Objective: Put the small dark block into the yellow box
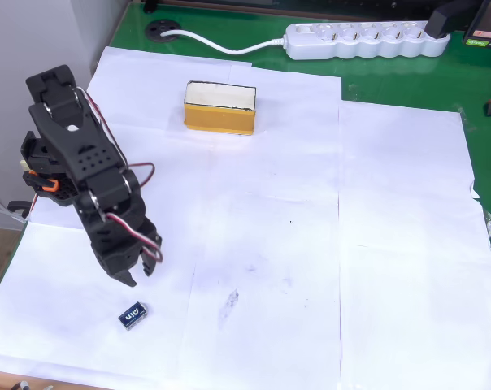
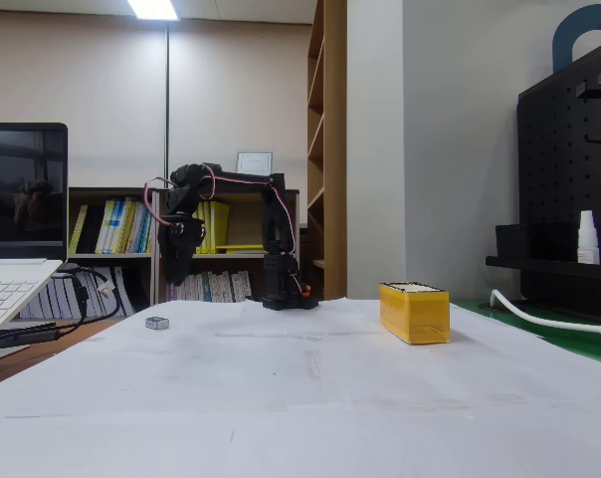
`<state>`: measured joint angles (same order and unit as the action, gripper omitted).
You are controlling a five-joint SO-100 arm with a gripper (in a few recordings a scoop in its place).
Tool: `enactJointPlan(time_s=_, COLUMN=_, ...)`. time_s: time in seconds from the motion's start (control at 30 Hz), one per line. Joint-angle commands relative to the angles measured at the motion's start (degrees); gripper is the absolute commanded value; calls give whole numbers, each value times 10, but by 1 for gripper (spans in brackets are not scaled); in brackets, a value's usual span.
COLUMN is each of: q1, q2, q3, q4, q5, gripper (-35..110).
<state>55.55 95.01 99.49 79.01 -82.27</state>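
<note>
Office, bookshelves (image 2: 216, 244), laptop (image 2: 17, 279), pegboard (image 2: 569, 189)

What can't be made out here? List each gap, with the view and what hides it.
- Gripper: open or shut cannot be told; the overhead view looks down the arm, and the fixed view shows it dark against the bookshelf.
- Small dark block: its white lettering is too small to read; in the fixed view it is a speck.
- Yellow box: whether the pale top is a lid or an opening is unclear in both views.
</note>
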Motion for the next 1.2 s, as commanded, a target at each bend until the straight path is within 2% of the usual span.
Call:
enactJointPlan(time_s=0.0, q1=17, q2=12, q3=50, q4=-27, q5=91, gripper=6)
enactJointPlan(time_s=0.2, q1=43, q2=48, q3=65, q4=-29, q5=172, gripper=8)
enactJointPlan(time_s=0.37, q1=77, q2=76, q3=82, q4=-25, q5=241, gripper=19)
enactJointPlan(time_s=0.6, q1=93, q2=134, q3=133, q4=-5, q5=337, gripper=19)
enactJointPlan(time_s=0.9, q1=111, q2=206, q3=180, q4=58, q5=364, gripper=18)
enactJointPlan(time_s=1.17, q1=110, q2=209, q3=192, q4=33, q5=400, gripper=17)
